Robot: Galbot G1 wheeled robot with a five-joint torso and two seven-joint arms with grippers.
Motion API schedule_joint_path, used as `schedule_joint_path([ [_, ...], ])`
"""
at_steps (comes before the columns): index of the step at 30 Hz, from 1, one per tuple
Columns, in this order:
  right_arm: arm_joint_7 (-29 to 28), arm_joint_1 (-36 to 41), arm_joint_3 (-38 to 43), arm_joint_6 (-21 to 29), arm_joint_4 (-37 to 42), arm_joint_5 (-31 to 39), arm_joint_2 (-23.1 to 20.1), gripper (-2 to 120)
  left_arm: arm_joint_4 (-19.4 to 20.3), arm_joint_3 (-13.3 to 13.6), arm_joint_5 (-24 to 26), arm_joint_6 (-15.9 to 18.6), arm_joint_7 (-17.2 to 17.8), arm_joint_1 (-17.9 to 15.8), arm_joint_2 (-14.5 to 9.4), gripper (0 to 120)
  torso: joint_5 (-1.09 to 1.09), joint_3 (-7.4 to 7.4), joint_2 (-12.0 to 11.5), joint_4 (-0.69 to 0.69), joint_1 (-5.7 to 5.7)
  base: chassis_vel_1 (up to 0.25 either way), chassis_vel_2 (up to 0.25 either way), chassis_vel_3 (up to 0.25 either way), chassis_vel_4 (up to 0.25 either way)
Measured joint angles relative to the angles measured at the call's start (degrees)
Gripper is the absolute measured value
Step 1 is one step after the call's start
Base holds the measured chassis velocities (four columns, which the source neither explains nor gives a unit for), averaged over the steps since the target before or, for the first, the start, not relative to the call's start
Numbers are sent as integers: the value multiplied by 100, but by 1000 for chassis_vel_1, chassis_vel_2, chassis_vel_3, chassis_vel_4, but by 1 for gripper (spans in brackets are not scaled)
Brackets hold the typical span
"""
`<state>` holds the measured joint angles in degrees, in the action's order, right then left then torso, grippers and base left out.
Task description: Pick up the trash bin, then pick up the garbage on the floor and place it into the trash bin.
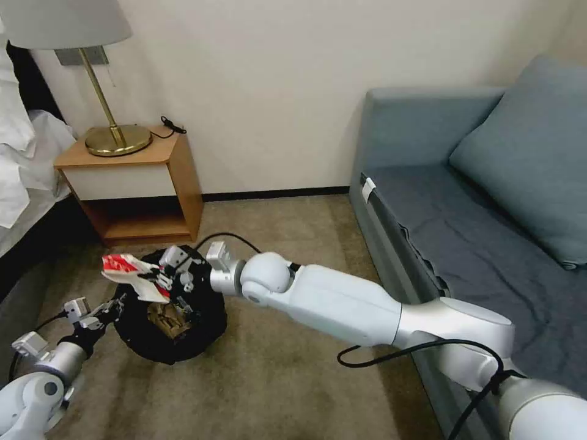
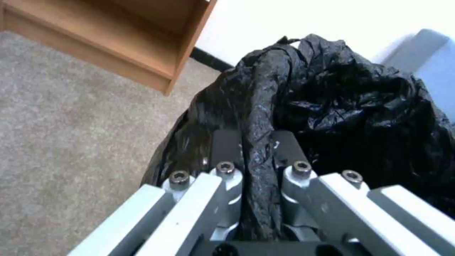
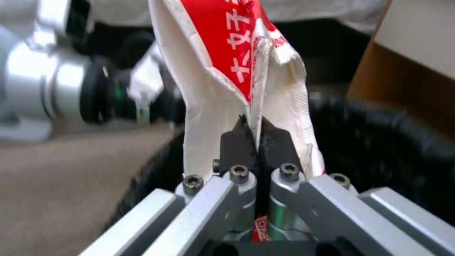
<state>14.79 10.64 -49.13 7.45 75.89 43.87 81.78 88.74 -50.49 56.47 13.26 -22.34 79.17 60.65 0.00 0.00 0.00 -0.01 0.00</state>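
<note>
At lower left of the head view, the left gripper (image 1: 105, 315) is clamped on the bagged rim of the trash bin (image 1: 202, 330); the left wrist view confirms both pads pinching a bunched fold of the black liner (image 2: 258, 142). Left of centre, the bin sits on or just above the carpet (image 1: 275, 379), in front of the wooden nightstand (image 1: 177, 177); whether it is lifted cannot be told. Brown crumpled paper (image 1: 168, 315) already lies inside it.

Just above the bin's opening, the right gripper (image 1: 166, 276) is closed on the red-white snack packet (image 1: 131, 272), gripped by one lower edge, with most of the packet standing out beyond the pads toward the bin's left rim. At right of frame stands the blue sofa (image 1: 465, 244), well apart.

Risks, as judgement: the packet overhangs the rim on the left side, so a release here could let it slide outside. The left hold bears on liner film, which could slip or tear and tip the bin.
</note>
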Motion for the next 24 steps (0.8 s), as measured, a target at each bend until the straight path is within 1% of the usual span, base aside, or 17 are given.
schedule_joint_path([
  [7,-17,88,-116,-12,-125,-186,-1,0,15,-18,5,18,10,-7,16,4,0,0,0,0,0,0,0,0,0],
  [9,-87,104,-156,-16,-172,-283,-1,6,15,-24,5,18,10,-6,23,4,0,0,0,1,0,0,0,0,0],
  [11,-126,115,-166,-13,-193,-326,-5,16,22,-26,5,19,10,3,28,4,0,0,0,0,0,0,0,0,0],
  [12,-126,115,-166,-13,-193,-326,-5,16,22,-26,5,19,10,3,28,4,0,0,0,0,0,0,0,0,0],
  [13,-148,117,-167,-12,-201,-352,-7,19,26,-28,5,20,11,8,30,4,1,0,0,0,0,0,0,0,0],
  [17,-225,117,-164,44,-204,-412,-30,38,41,-33,1,20,16,22,31,4,1,0,0,1,0,0,0,0,0],
  [18,-225,117,-164,44,-204,-412,-30,38,41,-33,1,20,16,22,31,4,1,0,0,1,0,0,0,0,0],
  [21,-261,108,-148,80,-177,-426,-47,51,53,-44,-2,21,17,35,33,4,1,0,0,0,0,0,0,0,0],
  [22,-264,103,-147,86,-169,-426,-52,54,53,-48,-3,21,17,39,33,4,1,0,0,0,0,0,0,0,0],
  [23,-264,103,-147,86,-169,-426,-52,54,53,-48,-3,21,17,39,33,4,1,0,0,0,0,0,0,0,0],
  [24,-266,98,-147,90,-165,-427,-54,59,54,-52,-4,22,18,46,34,4,1,0,0,1,0,0,0,0,0],
])
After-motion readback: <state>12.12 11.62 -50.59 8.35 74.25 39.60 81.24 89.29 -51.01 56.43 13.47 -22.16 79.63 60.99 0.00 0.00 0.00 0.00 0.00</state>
